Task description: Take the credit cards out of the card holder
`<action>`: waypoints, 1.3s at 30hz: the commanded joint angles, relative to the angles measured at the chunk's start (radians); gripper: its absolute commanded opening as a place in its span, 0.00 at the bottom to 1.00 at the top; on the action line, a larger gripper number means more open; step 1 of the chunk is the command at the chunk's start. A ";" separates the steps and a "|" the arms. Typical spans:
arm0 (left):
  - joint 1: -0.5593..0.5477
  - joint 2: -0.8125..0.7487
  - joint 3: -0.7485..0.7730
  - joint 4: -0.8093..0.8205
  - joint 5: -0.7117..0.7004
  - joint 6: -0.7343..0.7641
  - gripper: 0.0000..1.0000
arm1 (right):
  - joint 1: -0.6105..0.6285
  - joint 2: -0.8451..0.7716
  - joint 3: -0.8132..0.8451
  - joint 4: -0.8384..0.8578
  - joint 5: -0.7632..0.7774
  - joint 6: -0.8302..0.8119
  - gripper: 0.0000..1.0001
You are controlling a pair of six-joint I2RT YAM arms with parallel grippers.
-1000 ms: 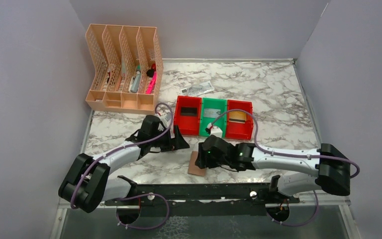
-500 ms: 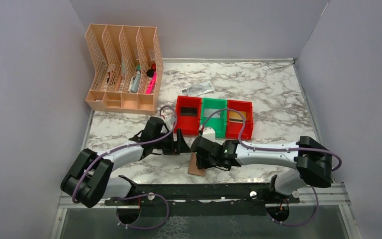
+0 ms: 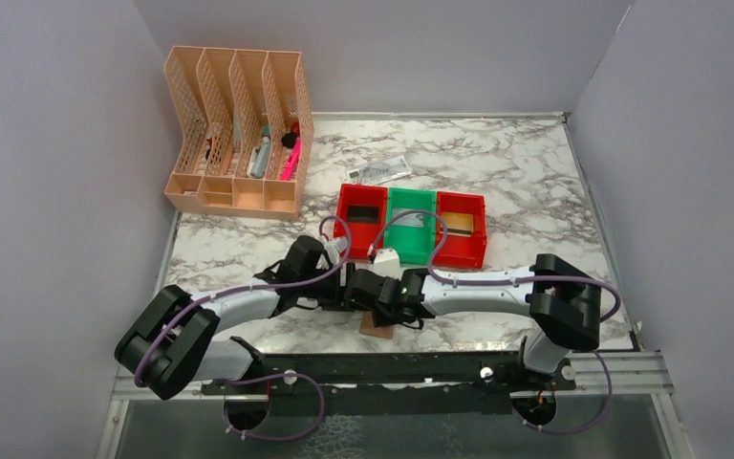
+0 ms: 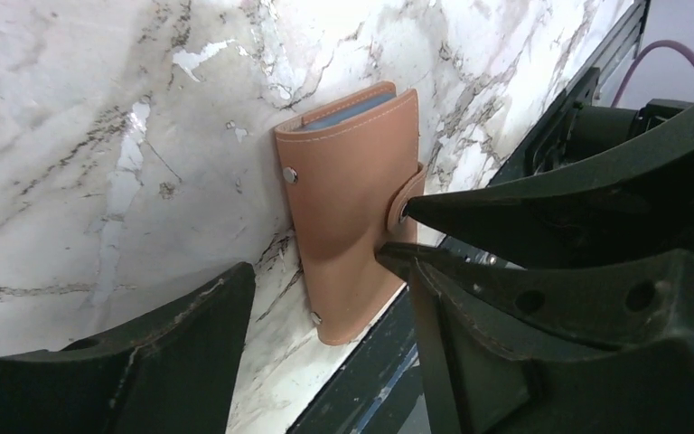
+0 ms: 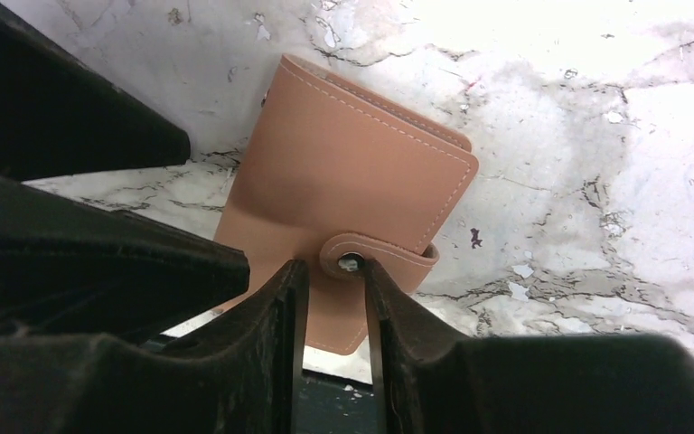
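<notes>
I am seeing the closed card holder [image 5: 343, 172] lying flat on the marble counter [image 5: 596, 136], by its near edge. The right end effector [image 5: 330, 298] is straddling the snap tab [image 5: 375, 256] with a narrow gap; I cannot tell whether it is pinching. The left end effector [image 4: 312, 271] is hovering wide, with the holder showing between its fingers.

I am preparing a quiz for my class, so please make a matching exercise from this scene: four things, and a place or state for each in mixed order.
1. tan leather card holder
2. green plastic bin
3. peach plastic file organiser
4. right arm's black fingers

A. between two red plastic bins
B. far left on the marble table
C. closed, at the near edge
D. either side of the snap strap

Pairs: 1-C, 2-A, 3-B, 4-D
</notes>
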State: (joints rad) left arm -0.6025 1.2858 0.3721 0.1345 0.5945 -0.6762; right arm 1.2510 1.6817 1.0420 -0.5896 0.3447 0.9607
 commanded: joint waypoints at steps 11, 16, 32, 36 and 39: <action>-0.102 0.101 0.004 -0.113 -0.127 0.048 0.51 | 0.004 -0.028 -0.094 0.081 0.008 0.046 0.01; -0.140 0.091 0.000 -0.139 -0.241 0.021 0.38 | -0.007 -0.129 -0.148 0.177 -0.020 0.013 0.01; -0.155 0.061 -0.020 -0.112 -0.274 0.000 0.30 | -0.005 0.045 0.013 -0.041 0.039 0.037 0.39; -0.155 0.060 -0.035 -0.091 -0.275 -0.017 0.29 | 0.007 0.087 0.024 -0.092 0.056 0.067 0.39; -0.155 0.051 -0.045 -0.084 -0.288 -0.027 0.28 | 0.013 0.086 0.029 -0.124 0.071 0.080 0.40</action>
State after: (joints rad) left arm -0.7502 1.3239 0.3790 0.1299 0.4248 -0.7258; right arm 1.2518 1.7065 1.0882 -0.6071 0.3798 0.9955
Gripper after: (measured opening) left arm 0.289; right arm 0.390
